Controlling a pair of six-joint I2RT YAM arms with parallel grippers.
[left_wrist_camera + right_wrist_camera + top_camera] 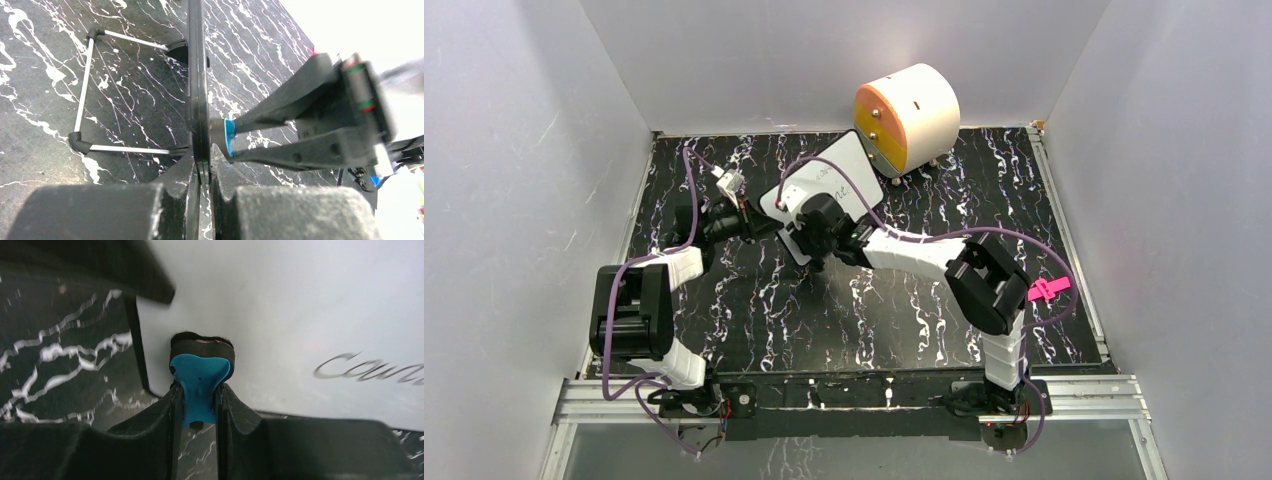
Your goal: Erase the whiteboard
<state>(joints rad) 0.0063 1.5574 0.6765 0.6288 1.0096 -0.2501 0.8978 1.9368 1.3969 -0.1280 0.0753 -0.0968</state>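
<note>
Right gripper [198, 392] pinches blue eraser [200, 372], pad against whiteboard [300, 305] face near frame edge; handwriting [370, 371] lies rightward in wrist view. Left gripper [202, 167] clamps whiteboard rim, mid-table.

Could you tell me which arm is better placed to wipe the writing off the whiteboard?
Right. The right gripper holds the blue eraser against the whiteboard, near the writing; the left gripper is clamped on the board's edge, steadying it.

White whiteboard [300, 305], black frame, grey cursive writing; against it a blue eraser [200, 385] (black felt face); under it, white-veined black tabletop [874, 310].
</note>
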